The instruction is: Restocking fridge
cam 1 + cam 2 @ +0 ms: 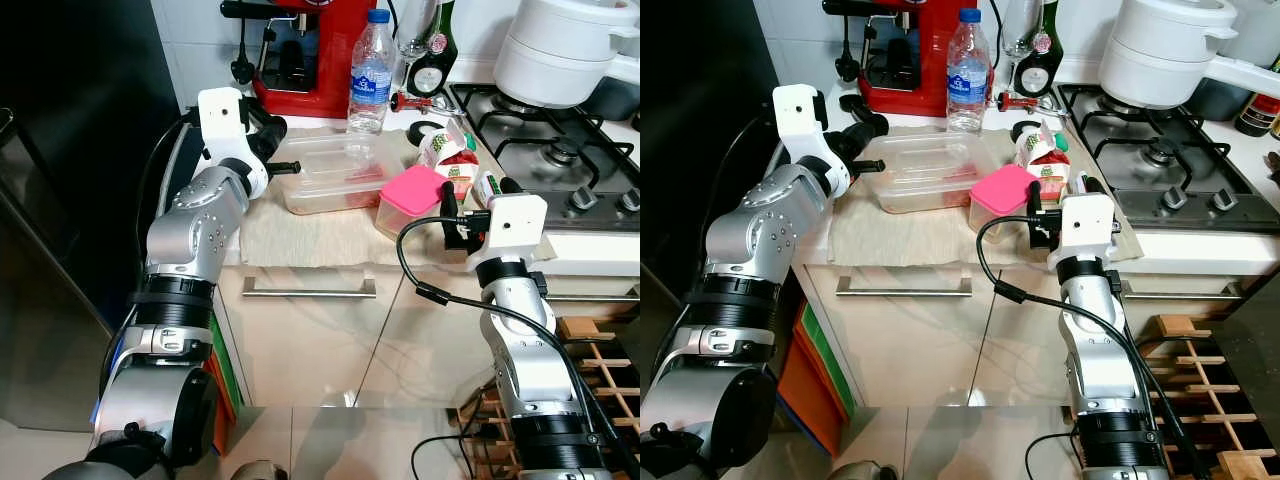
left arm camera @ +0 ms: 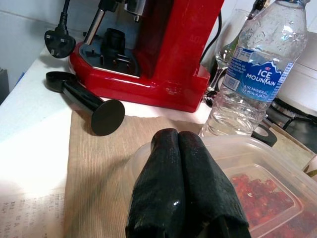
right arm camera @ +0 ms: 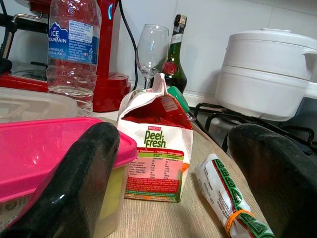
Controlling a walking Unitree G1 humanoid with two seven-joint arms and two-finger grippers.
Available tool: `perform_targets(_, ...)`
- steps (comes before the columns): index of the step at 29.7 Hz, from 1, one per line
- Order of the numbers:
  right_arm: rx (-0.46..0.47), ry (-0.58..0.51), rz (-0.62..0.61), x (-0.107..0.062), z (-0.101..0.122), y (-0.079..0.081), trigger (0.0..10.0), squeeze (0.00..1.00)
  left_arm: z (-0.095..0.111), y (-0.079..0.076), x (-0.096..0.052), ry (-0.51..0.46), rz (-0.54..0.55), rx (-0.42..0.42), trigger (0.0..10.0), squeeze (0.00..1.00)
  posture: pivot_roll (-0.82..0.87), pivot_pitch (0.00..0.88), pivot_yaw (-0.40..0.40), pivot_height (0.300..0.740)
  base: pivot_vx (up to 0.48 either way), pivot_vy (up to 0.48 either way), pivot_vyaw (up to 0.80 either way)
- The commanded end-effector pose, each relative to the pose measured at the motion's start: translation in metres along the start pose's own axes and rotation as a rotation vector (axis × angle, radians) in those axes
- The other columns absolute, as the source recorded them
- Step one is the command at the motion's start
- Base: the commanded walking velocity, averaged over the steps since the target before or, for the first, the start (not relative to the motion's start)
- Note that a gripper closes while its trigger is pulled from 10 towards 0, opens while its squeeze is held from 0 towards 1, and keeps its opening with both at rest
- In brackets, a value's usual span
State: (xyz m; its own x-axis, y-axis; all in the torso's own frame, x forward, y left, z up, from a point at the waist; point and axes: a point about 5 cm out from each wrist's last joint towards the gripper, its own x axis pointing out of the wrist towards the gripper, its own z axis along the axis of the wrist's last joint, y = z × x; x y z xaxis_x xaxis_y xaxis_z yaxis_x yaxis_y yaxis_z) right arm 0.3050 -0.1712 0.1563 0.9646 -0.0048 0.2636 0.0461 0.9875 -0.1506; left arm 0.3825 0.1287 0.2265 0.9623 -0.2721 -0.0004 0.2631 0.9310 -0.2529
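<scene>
On the counter (image 1: 300,240), the left claw (image 2: 185,191), fingers pressed together, hides part of the clear box (image 1: 330,172); the right claw (image 3: 173,183), spread, flanks the pink-lidded tub (image 1: 412,198).

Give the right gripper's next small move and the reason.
Probably ease the right gripper forward a little. Its fingers are open with nothing between them, one beside the pink-lidded container, and the Peel Fresh carton stands ahead in the gap.

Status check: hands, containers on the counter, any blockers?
Left hand shut, empty, at rim of clear plastic tub of red food. Right hand open, facing pink-lidded plastic box. Opened red-and-white carton and wrapped green-printed roll crowd the right side.
</scene>
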Motion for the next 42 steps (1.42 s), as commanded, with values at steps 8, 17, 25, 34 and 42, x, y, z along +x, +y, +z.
perform_targets(8,0.000,-0.012,-0.010,0.0002,0.0025,-0.0013,10.0,0.00,0.0086,-0.0010,0.0006,-0.018,-0.006,0.014,3.7,0.00,0.11,0.000,-0.001,0.740,0.000,0.000,0.00)
perform_targets(17,0.000,-0.012,-0.011,0.0013,0.0030,-0.0017,10.0,0.00,0.0094,-0.0014,0.0014,-0.018,-0.006,0.014,3.7,0.00,0.11,0.000,-0.003,0.740,0.000,0.000,0.00)
perform_targets(25,0.000,-0.012,-0.011,0.0016,0.0030,-0.0022,10.0,0.00,0.0095,-0.0018,0.0018,-0.018,-0.006,0.014,3.7,0.00,0.11,0.000,-0.004,0.740,0.000,0.000,0.00)
perform_targets(34,0.000,-0.013,-0.011,0.0012,0.0033,-0.0033,10.0,0.00,0.0095,-0.0030,0.0017,-0.019,-0.007,0.014,3.7,0.00,0.11,0.000,-0.007,0.740,0.000,0.000,0.00)
perform_targets(42,0.000,-0.013,-0.011,0.0018,0.0036,-0.0036,10.0,0.00,0.0100,-0.0033,0.0021,-0.019,-0.007,0.014,3.7,0.00,0.11,0.000,-0.006,0.740,0.000,0.000,0.00)
